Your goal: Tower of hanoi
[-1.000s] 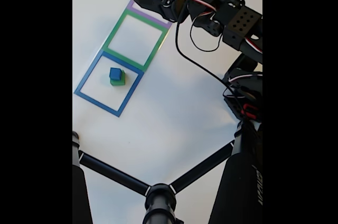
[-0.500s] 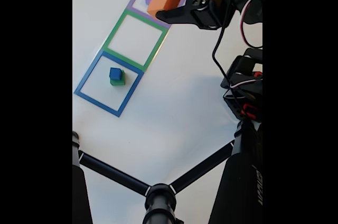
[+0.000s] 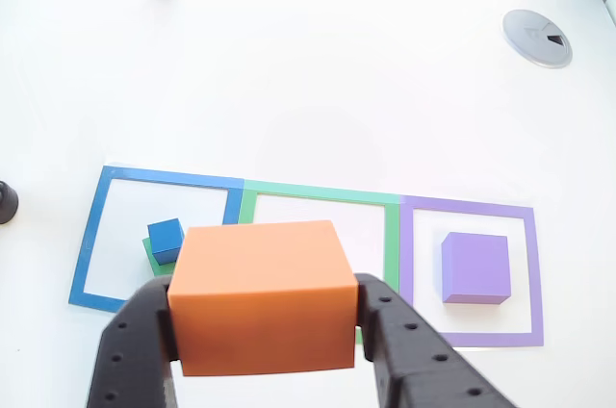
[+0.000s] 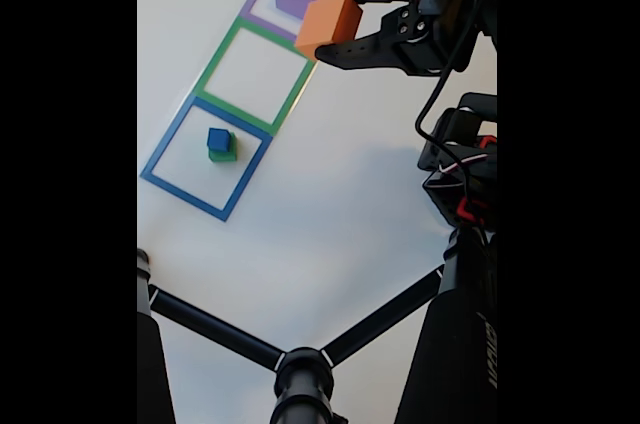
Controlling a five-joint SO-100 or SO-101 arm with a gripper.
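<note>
Black gripper (image 4: 345, 27) squeezes the big orange block (image 4: 329, 25) between its two fingers and holds it up in the air, above the white table (image 4: 330, 214) near the edge of the green square (image 4: 257, 62). Over in the purple square (image 3: 470, 270) sits a purple block (image 3: 474, 267). A small blue block (image 3: 166, 238) sits on top of a green block (image 4: 224, 154) inside the blue square (image 4: 205, 157).

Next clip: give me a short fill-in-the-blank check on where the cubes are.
1. The hand is shut on the ____ cube.
2. The purple cube sits inside the ____ square.
3. The blue cube rests on a ____ cube.
4. The green square holds ____ cubes.

Missing words: orange; purple; green; no
</note>
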